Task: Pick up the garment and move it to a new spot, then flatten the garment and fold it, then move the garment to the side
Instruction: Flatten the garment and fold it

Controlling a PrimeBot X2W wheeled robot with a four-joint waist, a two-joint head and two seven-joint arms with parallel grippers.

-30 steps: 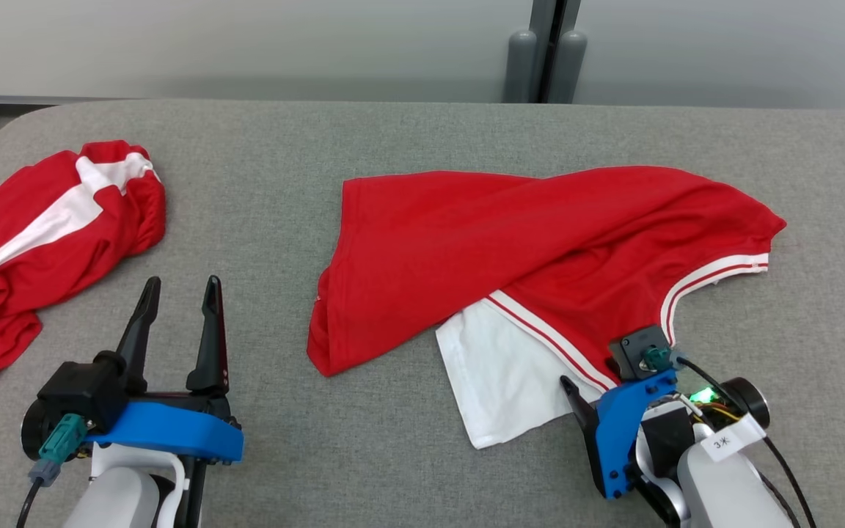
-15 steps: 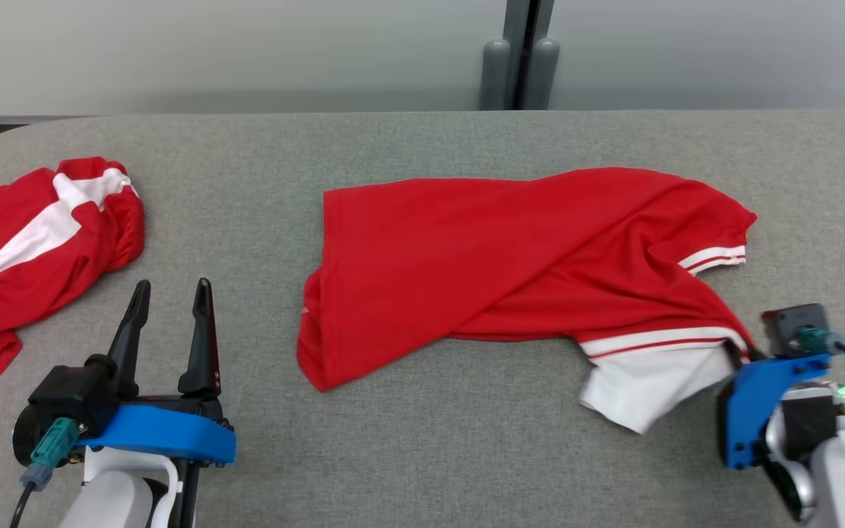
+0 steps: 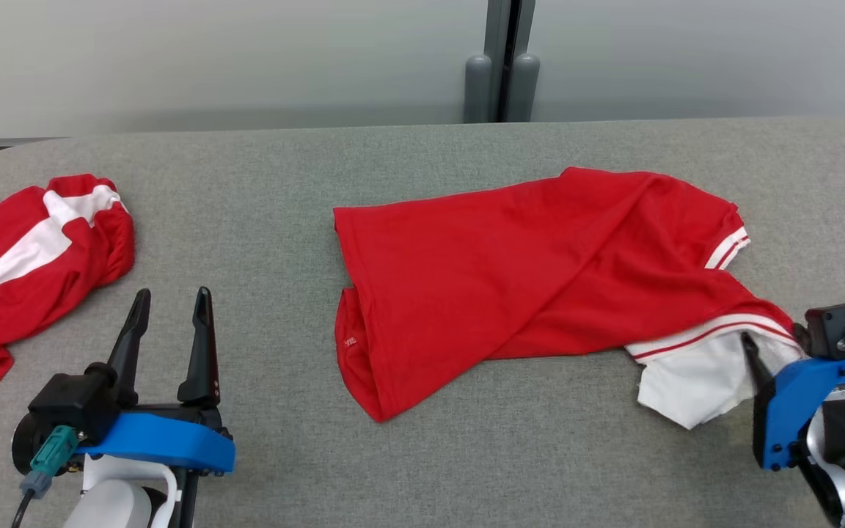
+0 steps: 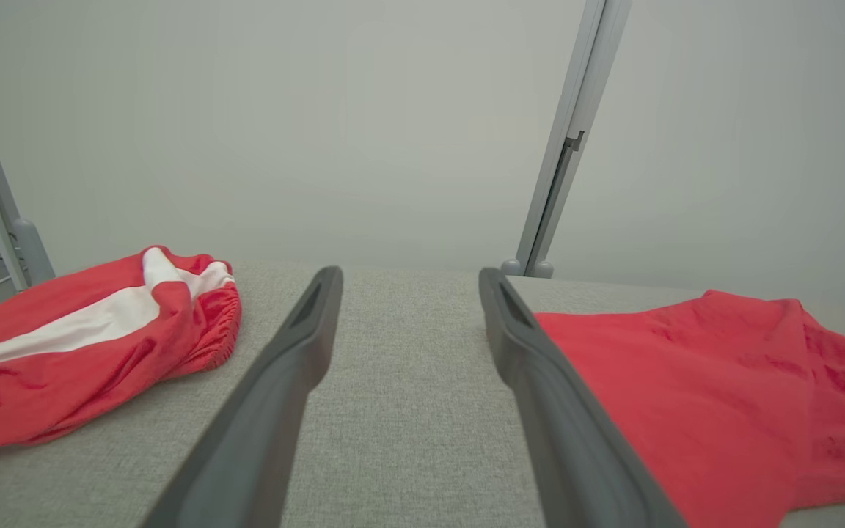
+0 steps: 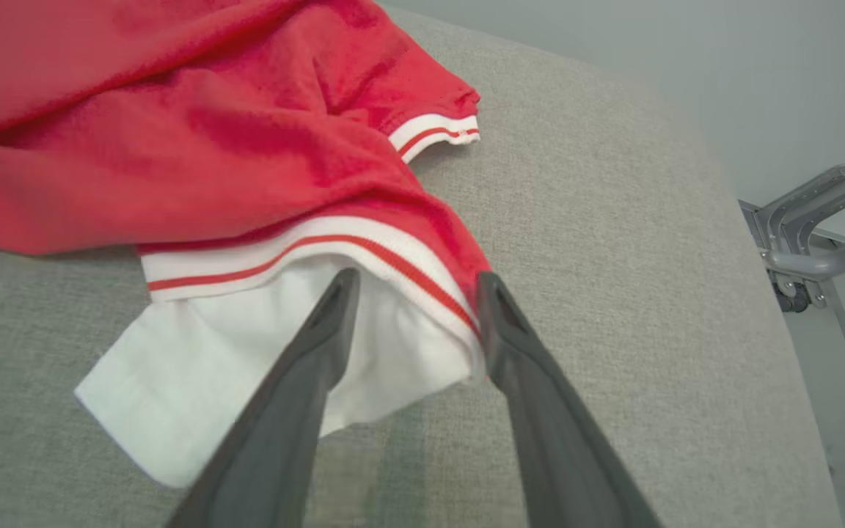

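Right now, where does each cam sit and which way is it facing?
Head: high on the robot, facing forward-down at the grey table; left fingers lower left, right fingers lower right.
Left wrist: on the left arm, facing along its open fingers across the table to the wall.
Right wrist: on the right arm, facing down its open fingers at the white panel of the red shirt.
Shared: head and left wrist both catch the red-and-white garment at left.

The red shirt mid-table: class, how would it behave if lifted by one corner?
Probably floppy: the red shirt lies in soft folds, so it would sag from one corner. Likely light, being thin cloth. It may drag rather than slide on the textured table.
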